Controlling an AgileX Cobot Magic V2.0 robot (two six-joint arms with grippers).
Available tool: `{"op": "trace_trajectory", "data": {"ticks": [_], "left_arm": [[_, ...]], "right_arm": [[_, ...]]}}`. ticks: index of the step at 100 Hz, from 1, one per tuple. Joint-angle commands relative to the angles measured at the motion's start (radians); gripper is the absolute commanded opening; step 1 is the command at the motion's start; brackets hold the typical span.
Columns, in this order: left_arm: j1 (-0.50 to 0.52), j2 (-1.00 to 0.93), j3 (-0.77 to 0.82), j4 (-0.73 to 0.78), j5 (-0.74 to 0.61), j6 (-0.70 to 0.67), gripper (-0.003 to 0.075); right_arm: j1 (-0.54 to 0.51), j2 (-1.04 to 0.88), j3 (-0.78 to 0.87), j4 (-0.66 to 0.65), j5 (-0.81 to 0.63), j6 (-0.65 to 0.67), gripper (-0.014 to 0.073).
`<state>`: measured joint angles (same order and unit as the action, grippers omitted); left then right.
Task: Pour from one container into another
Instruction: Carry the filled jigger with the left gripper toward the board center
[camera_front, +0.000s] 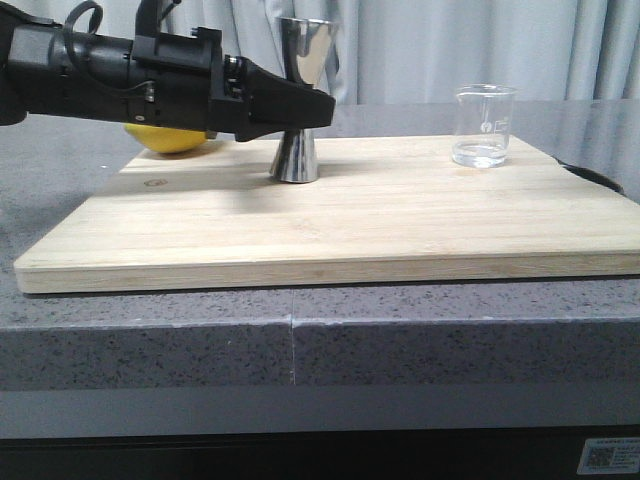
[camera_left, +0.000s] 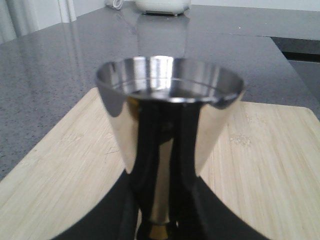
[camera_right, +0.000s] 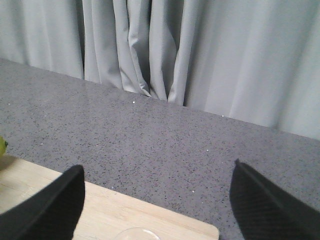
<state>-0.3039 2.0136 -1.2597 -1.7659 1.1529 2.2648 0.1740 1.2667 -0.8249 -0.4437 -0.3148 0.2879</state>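
The steel jigger (camera_front: 295, 158) stands upright on the wooden board (camera_front: 350, 230), left of centre. My left gripper (camera_front: 312, 105) reaches in from the left and is shut on its narrow waist. In the left wrist view the jigger's upper cup (camera_left: 165, 95) fills the middle, with the gripper (camera_left: 160, 222) clasping the gold-tinted waist below it. The clear glass beaker (camera_front: 485, 125) stands at the board's back right with a little clear liquid in it. My right gripper (camera_right: 157, 200) is open above the beaker, whose rim (camera_right: 135, 234) just shows between the fingers. The front view does not show the right arm.
A yellow lemon (camera_front: 175, 140) lies on the board's back left corner, behind the left arm. The board lies on a grey speckled counter (camera_front: 400, 340) with grey curtains (camera_right: 200, 50) behind it. A dark object (camera_front: 597, 176) lies beside the board's right edge.
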Motion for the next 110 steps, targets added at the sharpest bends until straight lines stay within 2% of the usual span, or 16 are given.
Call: {"op": "trace_trajectory", "data": {"ticks": [1, 94, 110], "left_arm": [[0.012, -0.052, -0.027, -0.086, 0.115, -0.004, -0.0018], [0.012, -0.052, -0.027, -0.086, 0.113, -0.004, -0.0017], [0.012, -0.052, -0.027, -0.086, 0.113, -0.004, 0.0017]], "right_arm": [[-0.007, -0.033, -0.025, -0.001, -0.081, -0.007, 0.0542], [-0.007, -0.033, -0.025, -0.001, -0.095, -0.007, 0.0542], [-0.007, -0.033, -0.025, -0.001, -0.095, -0.007, 0.0542]]}}
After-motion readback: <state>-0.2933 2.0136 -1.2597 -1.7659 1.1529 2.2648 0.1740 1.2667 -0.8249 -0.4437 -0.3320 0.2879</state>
